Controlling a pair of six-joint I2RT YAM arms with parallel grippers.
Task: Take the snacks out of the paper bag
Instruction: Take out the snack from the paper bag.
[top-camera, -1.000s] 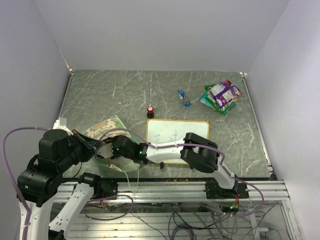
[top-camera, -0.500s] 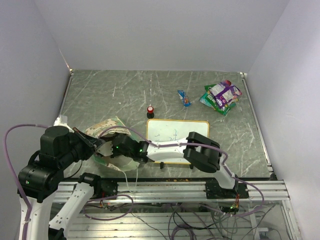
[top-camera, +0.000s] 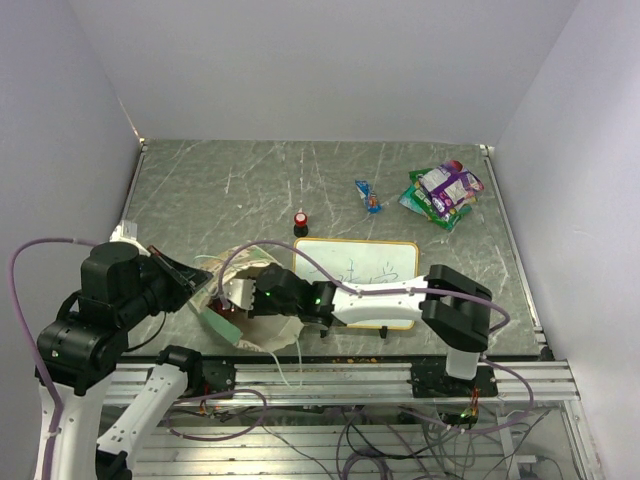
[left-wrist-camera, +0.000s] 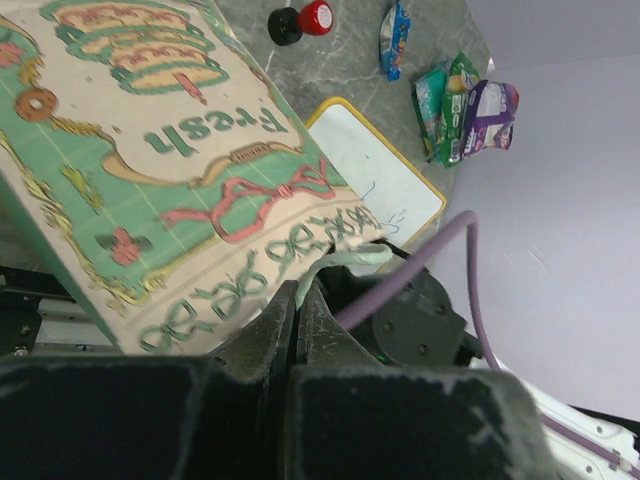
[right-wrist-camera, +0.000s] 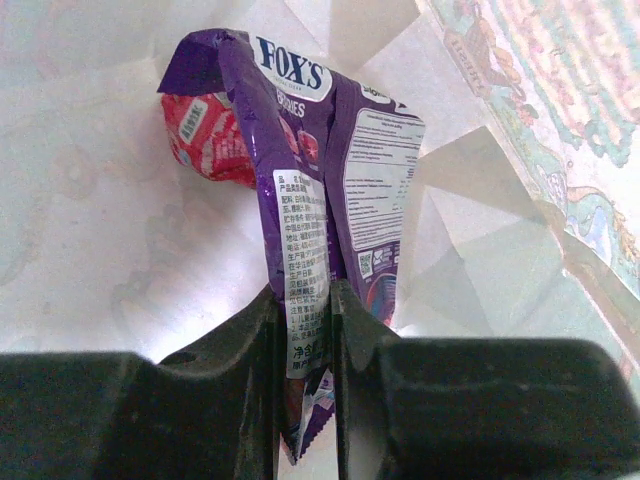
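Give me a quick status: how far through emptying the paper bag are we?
Done: a pile of packets already lies at the far right of the table, outside the bag. In hand: the left gripper pinches the paper bag by its cord handle, while the right gripper, inside it, is shut on a purple packet. Left: lifting that one out, then at least the red packet behind it.

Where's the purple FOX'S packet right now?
Right wrist view: the purple FOX'S packet is pinched in the right gripper, inside the paper bag, with a red packet just behind it at upper left.
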